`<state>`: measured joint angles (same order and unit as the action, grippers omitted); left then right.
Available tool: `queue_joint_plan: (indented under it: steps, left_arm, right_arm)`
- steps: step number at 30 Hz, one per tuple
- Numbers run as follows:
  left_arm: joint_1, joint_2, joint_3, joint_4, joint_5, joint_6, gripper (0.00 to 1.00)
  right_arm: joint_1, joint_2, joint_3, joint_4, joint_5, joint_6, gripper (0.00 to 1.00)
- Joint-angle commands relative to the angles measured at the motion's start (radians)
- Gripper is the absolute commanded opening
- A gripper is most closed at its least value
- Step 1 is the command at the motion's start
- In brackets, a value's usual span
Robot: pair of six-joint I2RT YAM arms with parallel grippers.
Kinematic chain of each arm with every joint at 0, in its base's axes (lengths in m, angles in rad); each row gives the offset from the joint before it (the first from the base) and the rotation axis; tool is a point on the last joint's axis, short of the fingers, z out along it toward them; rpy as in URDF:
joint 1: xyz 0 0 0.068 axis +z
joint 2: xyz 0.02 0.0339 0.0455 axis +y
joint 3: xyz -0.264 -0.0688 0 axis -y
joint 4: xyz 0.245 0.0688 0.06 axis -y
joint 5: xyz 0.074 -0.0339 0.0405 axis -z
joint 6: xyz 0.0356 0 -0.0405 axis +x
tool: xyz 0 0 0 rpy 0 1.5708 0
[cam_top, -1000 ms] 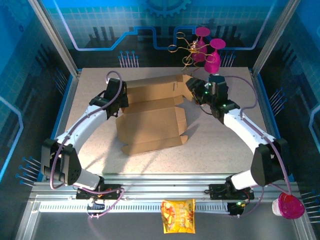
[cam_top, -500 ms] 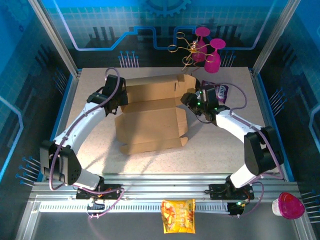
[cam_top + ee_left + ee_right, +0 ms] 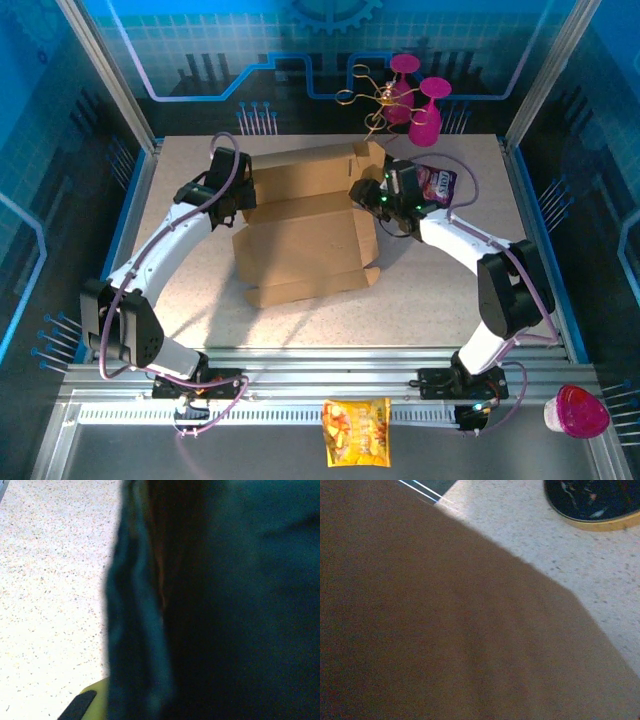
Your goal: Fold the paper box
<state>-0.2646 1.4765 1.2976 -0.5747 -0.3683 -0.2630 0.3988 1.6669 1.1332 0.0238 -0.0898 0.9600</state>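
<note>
- One paper box (image 3: 300,240) of plain brown corrugated cardboard, mid-tabletop (image 3: 440,290), between the two arms.
- Opened out into creased panels: a broad middle panel, a long far panel behind it, a narrow strip along the near edge, small flaps at the right end.
- Far panel seemingly lifted off the speckled surface; exact tilt hard to judge from above.
- Left gripper (image 3: 243,198) at the left end of the far panel, right against the cardboard edge.
- Its jaws pressed together; whether any cardboard sits between them, cannot tell, since the left wrist camera gives a dark blur beside bare speckled tabletop.
- Right gripper (image 3: 364,190) at the right end of the box, over the corner where the far panel meets the side flaps.
- Jaws there hidden by the wrist from above; spread or pinching, cannot tell.
- Right wrist camera close over brown cardboard, with a dark yellow-rimmed object (image 3: 592,502) at the top right corner, identity unclear.
- Purple snack packet (image 3: 441,183) on the tabletop just behind the right wrist.
- Two pink goblets (image 3: 424,105) and a gold wire stand (image 3: 372,97) near the far edge, apart from the box.
- Yellow snack bag (image 3: 357,432) on the near frame between the arm bases; pink cup (image 3: 578,411) at the near right corner.
</note>
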Motion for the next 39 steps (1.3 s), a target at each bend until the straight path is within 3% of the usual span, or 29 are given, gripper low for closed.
queue_joint_plan:
  steps: [1, 11, 18, 29, 35, 39]
  left_arm:
    - [0.005, 0.01, 0.043, -0.016, 0.028, -0.011, 0.0]
    - [0.015, 0.012, 0.053, -0.013, 0.057, -0.038, 0.0]
    - [0.018, 0.01, 0.053, -0.013, 0.068, -0.044, 0.0]
    - [0.027, 0.01, 0.056, -0.016, 0.073, -0.042, 0.0]
    - [0.055, 0.002, 0.058, -0.021, 0.086, -0.012, 0.0]
    - [0.07, -0.001, 0.066, -0.028, 0.089, 0.025, 0.0]
  right_arm:
    - [0.027, 0.007, 0.038, -0.023, -0.009, -0.025, 0.46]
    - [0.05, 0.065, 0.064, -0.021, -0.039, -0.028, 0.46]
    - [0.074, 0.112, 0.097, -0.034, -0.053, -0.028, 0.38]
    - [0.102, 0.112, 0.129, -0.097, -0.018, -0.069, 0.46]
    - [0.058, -0.01, 0.12, -0.088, -0.054, -0.107, 0.54]
    - [-0.004, -0.126, 0.097, -0.058, -0.151, -0.17, 0.6]
